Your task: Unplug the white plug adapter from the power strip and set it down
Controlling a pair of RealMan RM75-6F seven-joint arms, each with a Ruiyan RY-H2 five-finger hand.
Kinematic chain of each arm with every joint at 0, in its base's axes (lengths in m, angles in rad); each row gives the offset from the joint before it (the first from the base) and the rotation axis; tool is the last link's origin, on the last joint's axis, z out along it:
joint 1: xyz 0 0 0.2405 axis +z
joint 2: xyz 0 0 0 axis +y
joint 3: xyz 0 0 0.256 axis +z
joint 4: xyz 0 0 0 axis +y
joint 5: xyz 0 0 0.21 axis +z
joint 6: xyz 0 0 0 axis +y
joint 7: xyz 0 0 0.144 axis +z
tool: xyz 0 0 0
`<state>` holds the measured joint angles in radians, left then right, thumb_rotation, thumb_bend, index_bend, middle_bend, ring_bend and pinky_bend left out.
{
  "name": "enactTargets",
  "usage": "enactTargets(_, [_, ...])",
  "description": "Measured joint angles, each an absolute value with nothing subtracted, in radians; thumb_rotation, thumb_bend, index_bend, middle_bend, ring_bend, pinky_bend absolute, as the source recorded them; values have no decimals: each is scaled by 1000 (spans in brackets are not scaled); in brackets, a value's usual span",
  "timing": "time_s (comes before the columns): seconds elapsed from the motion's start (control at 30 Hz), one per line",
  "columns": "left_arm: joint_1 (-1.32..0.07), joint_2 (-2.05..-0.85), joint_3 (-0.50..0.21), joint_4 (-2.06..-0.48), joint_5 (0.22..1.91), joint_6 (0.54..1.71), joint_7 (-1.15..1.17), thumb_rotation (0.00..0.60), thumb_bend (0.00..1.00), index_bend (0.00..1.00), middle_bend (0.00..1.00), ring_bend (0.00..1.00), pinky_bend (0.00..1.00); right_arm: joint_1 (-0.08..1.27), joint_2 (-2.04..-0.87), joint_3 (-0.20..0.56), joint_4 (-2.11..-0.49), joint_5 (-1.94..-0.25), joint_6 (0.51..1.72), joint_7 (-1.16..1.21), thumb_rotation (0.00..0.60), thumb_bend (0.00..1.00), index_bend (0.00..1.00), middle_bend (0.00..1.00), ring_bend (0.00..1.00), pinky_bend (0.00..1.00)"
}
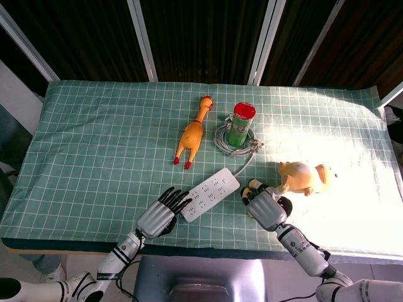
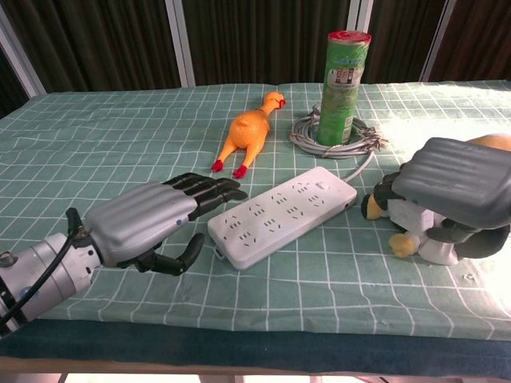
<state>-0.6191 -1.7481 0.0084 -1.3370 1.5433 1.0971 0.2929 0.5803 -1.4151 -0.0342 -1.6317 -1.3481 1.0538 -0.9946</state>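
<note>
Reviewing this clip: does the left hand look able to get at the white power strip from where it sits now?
Probably yes. The left hand hovers with fingers apart above the tablecloth right beside the near end of the power strip, and nothing stands between them.

Light: we see strong sun washing out the tablecloth [image 1: 352, 157] at right
Focus: we find both views sharp

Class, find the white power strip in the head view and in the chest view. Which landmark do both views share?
Head view: power strip lies diagonally, bottom centre, between the hands.
Chest view: power strip lies centre, slanting up to the right.
Shared landmark: green canister ringed by the coiled cable, behind the strip.
</note>
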Motion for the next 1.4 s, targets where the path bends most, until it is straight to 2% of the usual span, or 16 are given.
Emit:
enactTargets(0.2, [-626, -1743, -4, -1324, 1543, 1090, 280, 515, 695, 0, 0, 0, 46, 595, -1484, -32, -1631, -1280, 1021, -1093, 600, 399, 162, 310, 265, 454])
enactTargets(0.23, [-626, -1739, -4, -1326, 1543, 1092, 278, 515, 690, 0, 0, 0, 46, 598, -1486, -32, -1632, -1276, 1013, -1087, 600, 387, 104, 273, 232, 425])
enactTargets(0.33, [-623, -1727, -4, -1334, 1545, 1096, 271, 512, 681, 0, 0, 0, 47, 610, -1487, -39, -1639, -1268, 982, -1068, 600, 360, 13, 201, 167, 374])
enactTargets(0.47, [-619, -1716, -1, -1346, 1550, 1103, 265, 513, 671, 0, 0, 0, 47, 620, -1470, -48, -1667, -1253, 961, -1054, 600, 314, 0, 108, 104, 331])
enactTargets(0.63, [-610, -1696, 7, -1377, 1565, 1123, 263, 507, 655, 0, 0, 0, 48, 619, -1428, -55, -1715, -1271, 975, -1019, 600, 274, 0, 58, 63, 322])
enactTargets(0.73, [-599, -1662, 16, -1417, 1581, 1146, 265, 490, 650, 0, 0, 0, 50, 601, -1386, -58, -1757, -1300, 1022, -978, 600, 271, 0, 12, 10, 255])
enactTargets(0.93, [-539, -1531, 48, -1519, 1596, 1230, 277, 478, 626, 0, 0, 0, 53, 501, -1270, -74, -1850, -1350, 1202, -870, 600, 257, 0, 0, 0, 76])
enactTargets(1.07, [-471, -1422, 74, -1575, 1601, 1317, 277, 495, 586, 0, 0, 0, 55, 399, -1205, -88, -1860, -1404, 1362, -726, 600, 215, 0, 0, 0, 67])
enactTargets(1.23, [-379, -1328, 91, -1598, 1567, 1412, 266, 572, 532, 0, 0, 0, 56, 269, -1181, -91, -1798, -1421, 1529, -564, 600, 182, 0, 0, 0, 65])
enactTargets(1.4, [-229, -1235, 99, -1569, 1480, 1550, 175, 591, 532, 0, 0, 0, 62, 180, -1181, -74, -1678, -1392, 1599, -384, 600, 181, 0, 0, 0, 61])
